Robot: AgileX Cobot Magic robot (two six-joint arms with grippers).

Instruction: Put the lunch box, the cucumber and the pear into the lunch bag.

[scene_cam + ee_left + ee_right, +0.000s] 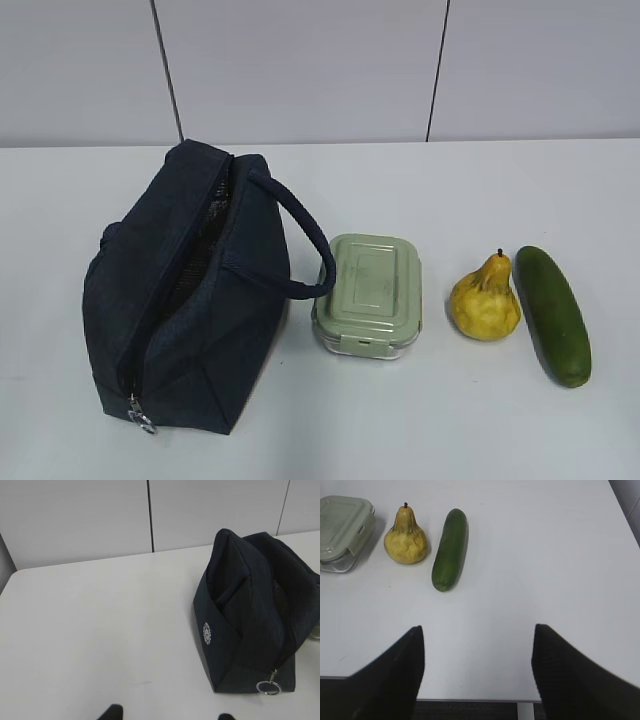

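The dark navy lunch bag [185,295] stands at the table's left with its zipper open and a metal ring pull [141,417] at the near end; it also shows in the left wrist view [252,615]. The pale green lunch box [369,295] sits just right of it, lid on. The yellow pear [486,303] and the dark green cucumber [553,313] lie further right, side by side. All three show in the right wrist view: lunch box [342,530], pear [406,537], cucumber [450,547]. My left gripper [167,715] is open and empty, left of the bag. My right gripper [477,645] is open and empty, near the table's front edge.
The white table [400,190] ends at a grey panelled wall [300,70] at the back. Its front edge [470,699] shows between my right fingers. Neither arm shows in the exterior view.
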